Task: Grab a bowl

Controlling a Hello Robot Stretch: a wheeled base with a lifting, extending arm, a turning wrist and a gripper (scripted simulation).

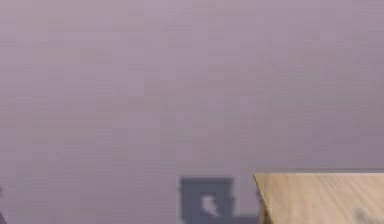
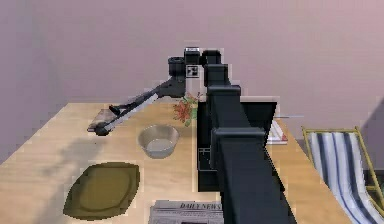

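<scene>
A small grey bowl (image 2: 158, 140) stands on the wooden table (image 2: 50, 150), near its middle. My gripper (image 2: 100, 126) reaches out to the left of the dark arm (image 2: 235, 150), and its thin fingers end up and to the left of the bowl. Behind the gripper's far end I see a flat brownish thing on the table, but the gripper holds nothing. I cannot tell how high the fingers are above the table.
An olive plate (image 2: 102, 188) lies near the front left of the table and a newspaper (image 2: 190, 210) at its front edge. A small red thing (image 2: 183, 112) sits behind the bowl. A striped chair (image 2: 340, 165) stands at the right. A table corner (image 1: 320, 198) stands before a grey wall with a dark square shadow on it.
</scene>
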